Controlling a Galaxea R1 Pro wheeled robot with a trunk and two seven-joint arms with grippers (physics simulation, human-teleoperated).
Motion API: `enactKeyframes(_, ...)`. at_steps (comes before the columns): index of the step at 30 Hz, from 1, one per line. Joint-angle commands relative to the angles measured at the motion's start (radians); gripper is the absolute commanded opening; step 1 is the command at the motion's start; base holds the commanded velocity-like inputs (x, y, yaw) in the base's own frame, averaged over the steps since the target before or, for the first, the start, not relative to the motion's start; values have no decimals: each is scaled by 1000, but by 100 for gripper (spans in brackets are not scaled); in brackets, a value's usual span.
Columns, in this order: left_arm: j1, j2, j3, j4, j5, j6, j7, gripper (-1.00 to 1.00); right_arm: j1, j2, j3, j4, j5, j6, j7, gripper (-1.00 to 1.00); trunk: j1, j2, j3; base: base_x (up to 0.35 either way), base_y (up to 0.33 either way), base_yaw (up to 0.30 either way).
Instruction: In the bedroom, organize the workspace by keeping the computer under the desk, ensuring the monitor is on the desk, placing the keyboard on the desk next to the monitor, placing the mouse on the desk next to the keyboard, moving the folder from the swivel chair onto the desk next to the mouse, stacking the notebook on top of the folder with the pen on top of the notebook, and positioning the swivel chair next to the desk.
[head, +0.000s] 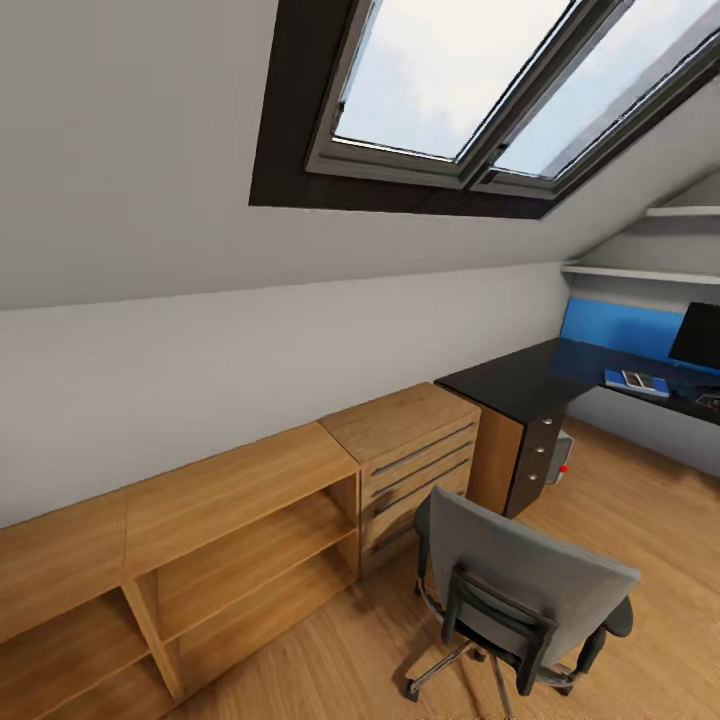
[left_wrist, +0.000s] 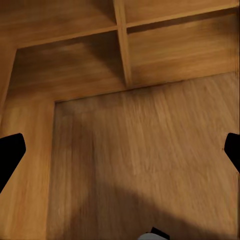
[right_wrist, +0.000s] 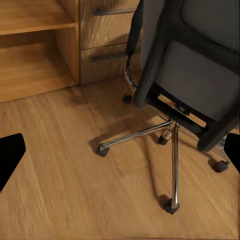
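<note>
The grey swivel chair (head: 520, 590) stands on the floor with its back to me, and the backrest hides its seat. In the right wrist view its chrome base (right_wrist: 172, 150) lies just past my open right gripper (right_wrist: 120, 152). The black-topped desk (head: 520, 385) is at the right. On it the monitor (head: 698, 335) is cut by the frame edge, and a flat blue item (head: 636, 382) lies there, too small to tell whether folder or notebook. The silver computer (head: 563, 462) with a red light peeks out under the desk. My left gripper (left_wrist: 120, 155) hangs open over bare wooden floor.
A light wooden shelf unit (head: 200, 560) and drawer unit (head: 410, 450) run along the wall left of the desk, close to the chair. A sloped ceiling with a skylight (head: 470, 80) hangs above. Wooden floor (head: 650, 500) spreads right of the chair.
</note>
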Motion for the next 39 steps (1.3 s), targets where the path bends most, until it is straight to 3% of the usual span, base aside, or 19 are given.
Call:
enactKeyframes(1, 1, 0, -1, -2, 5, -1, -1, 100, -1, 1, 9, 2, -8, -3, -2, 100, 0, 0, 0, 0, 0, -296)
enactKeyframes(26, 1, 0, -1, -2, 4, -1, -6, 100, -1, 1, 9, 2, -7, -3, -2, 100, 0, 0, 0, 0, 0, -296)
enactKeyframes(39, 1, -20, -1, -2, 4, 2, -6, 100, -1, -1, 9, 2, -8, -1, -2, 100, 0, 0, 0, 0, 0, -296)
